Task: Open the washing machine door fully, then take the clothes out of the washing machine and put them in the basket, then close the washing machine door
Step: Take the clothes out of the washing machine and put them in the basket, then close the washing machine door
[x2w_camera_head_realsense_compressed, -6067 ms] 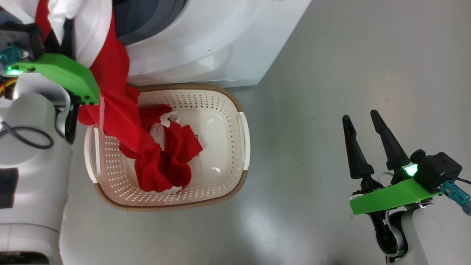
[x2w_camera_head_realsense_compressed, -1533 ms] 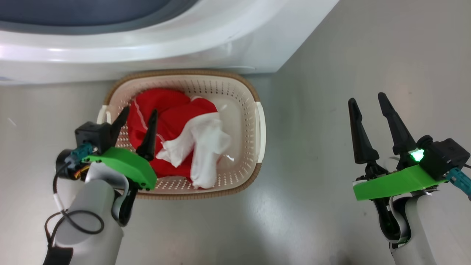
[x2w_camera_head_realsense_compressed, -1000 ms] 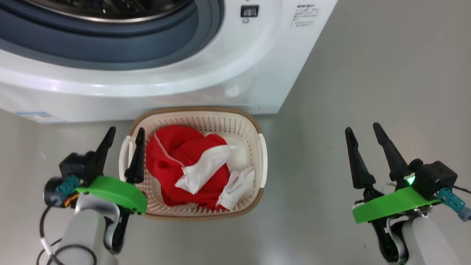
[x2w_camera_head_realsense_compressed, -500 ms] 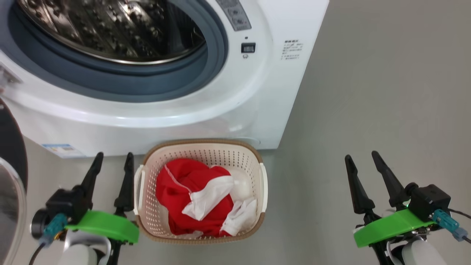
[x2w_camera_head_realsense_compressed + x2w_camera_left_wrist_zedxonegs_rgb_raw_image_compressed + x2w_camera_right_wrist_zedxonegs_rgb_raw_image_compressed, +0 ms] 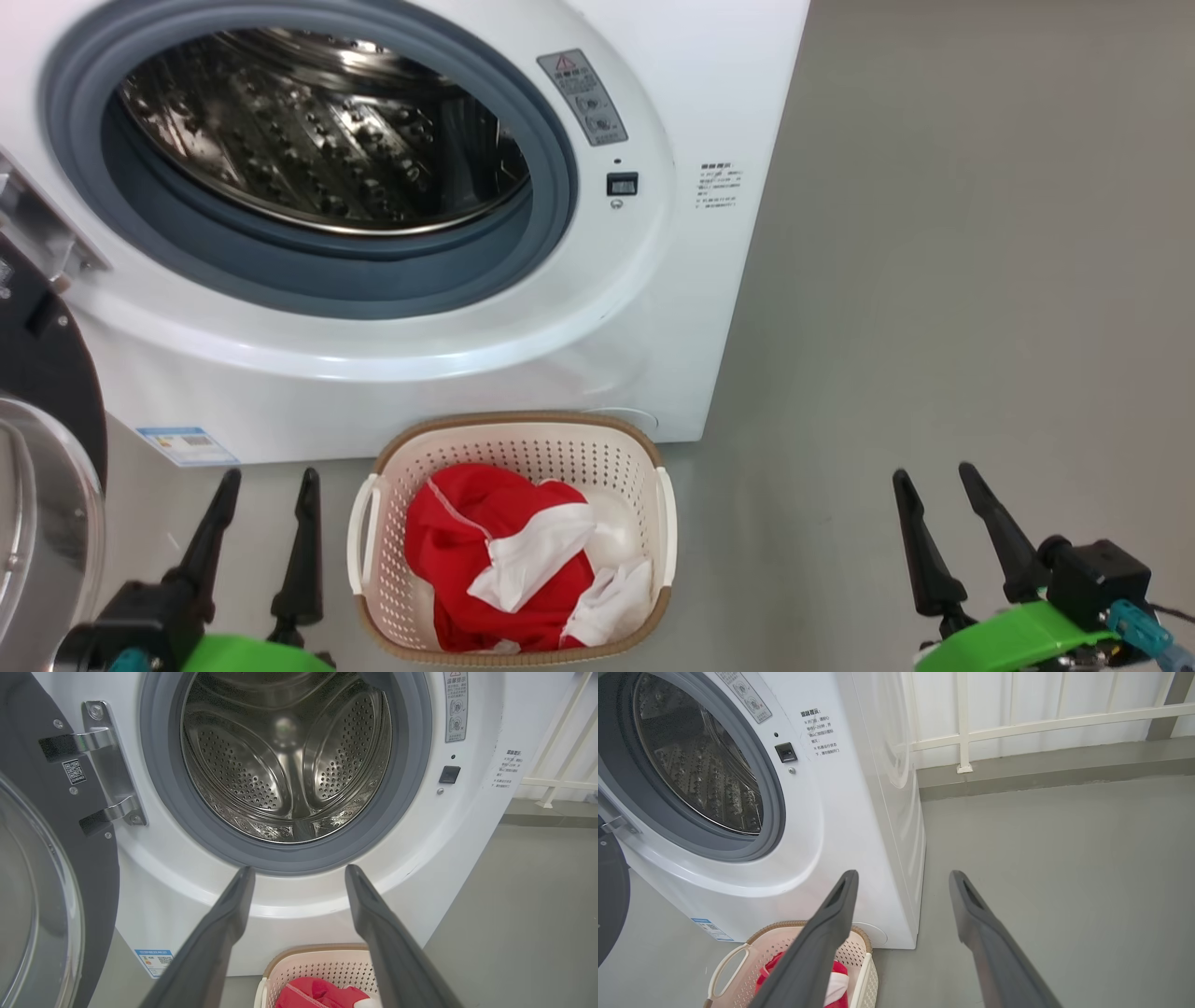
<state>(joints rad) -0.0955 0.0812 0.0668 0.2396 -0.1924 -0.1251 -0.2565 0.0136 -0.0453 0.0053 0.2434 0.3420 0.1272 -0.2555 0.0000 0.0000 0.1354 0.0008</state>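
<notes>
door: the washing machine door (image 5: 51, 868) stands wide open at the left of the washing machine (image 5: 523, 355). it hangs on a shiny hinge (image 5: 105, 765).
drum: the steel drum (image 5: 289, 765) looks empty inside.
clothes: the red and white clothes (image 5: 495, 569) lie in a heap in the basket (image 5: 523, 434).
basket: it sits on the floor, right up against the front of the machine, below the round hole.
left pincer: the left gripper (image 5: 269, 481) is spread open and holds nothing. it hangs just left of the basket, near the door.
right pincer: the right gripper (image 5: 934, 472) is spread open and empty too, well off to the right.
step: i think the job now is to shut the door.
how to do it well: use the left arm, as it is the near one. go round to the door's far edge, away from the hinge, and push it in a slow curve.
take care: keep the arm off the basket. keep the fingers out of the gap. push firmly at the end so the door catches in the little black latch hole (image 5: 623, 184).
</notes>
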